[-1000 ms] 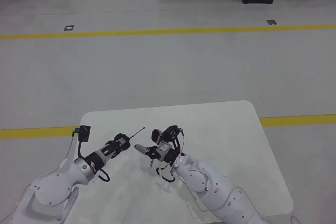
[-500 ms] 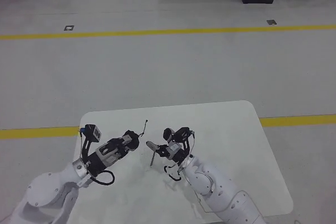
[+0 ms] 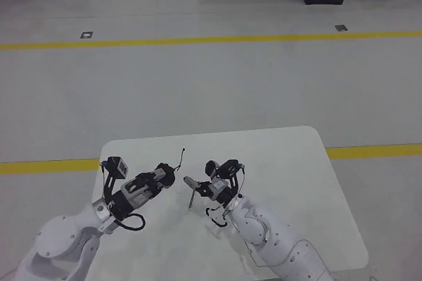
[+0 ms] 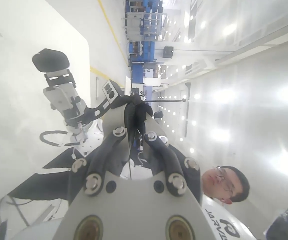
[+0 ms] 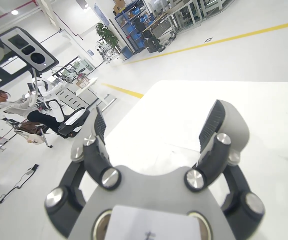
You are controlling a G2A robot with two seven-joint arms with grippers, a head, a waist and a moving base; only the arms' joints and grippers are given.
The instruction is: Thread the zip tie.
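A thin black zip tie (image 3: 180, 160) sticks out of my left gripper (image 3: 167, 175), pointing toward the table's far side. In the left wrist view the two fingers are shut on the zip tie (image 4: 164, 100), whose free end juts past them with a small head at its tip. My right gripper (image 3: 200, 177) hovers just to the right of it, a short gap away, over the white table (image 3: 288, 161). In the right wrist view the right gripper (image 5: 156, 121) is open, ribbed pads wide apart, nothing between them. One of its dark fingers (image 4: 50, 61) shows in the left wrist view.
The white table has rounded corners; its far edge (image 3: 211, 135) lies beyond both grippers, with grey floor and a yellow line (image 3: 197, 40) behind. Bare table surface (image 5: 258, 101) stretches to the right of the right arm.
Over the last second the left gripper moved right and farther out, and the zip tie swung to point more steeply away. The right gripper shifted slightly right. Almost nothing changed in the last half second.
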